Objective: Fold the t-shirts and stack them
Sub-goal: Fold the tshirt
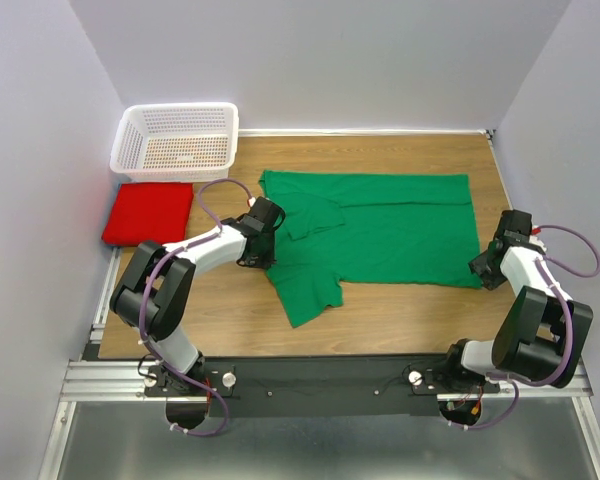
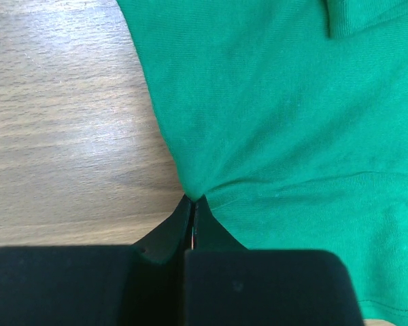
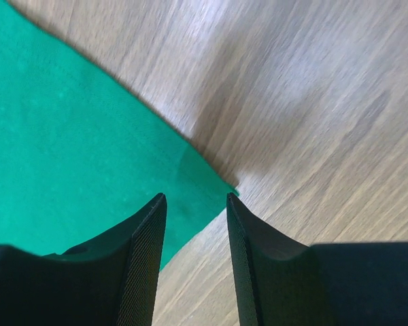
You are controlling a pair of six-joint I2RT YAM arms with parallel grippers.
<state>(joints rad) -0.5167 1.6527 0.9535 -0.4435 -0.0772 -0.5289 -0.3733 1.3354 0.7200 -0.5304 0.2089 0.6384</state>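
Note:
The green t-shirt (image 1: 390,230) lies spread on the wooden table, one sleeve folded onto its body and the other pointing toward the near edge. My left gripper (image 1: 260,250) is shut on the shirt's edge by the near sleeve; the left wrist view shows the cloth (image 2: 279,122) pinched at the jaw tips (image 2: 192,201). My right gripper (image 1: 483,268) is open at the shirt's near right corner; in the right wrist view that corner (image 3: 211,183) lies between the fingers (image 3: 194,198). The red t-shirt (image 1: 148,212) lies folded at the far left.
A white perforated basket (image 1: 176,140) stands at the back left, just behind the red shirt. Walls close in the table on the left, back and right. A metal rail (image 1: 320,375) runs along the near edge by the arm bases.

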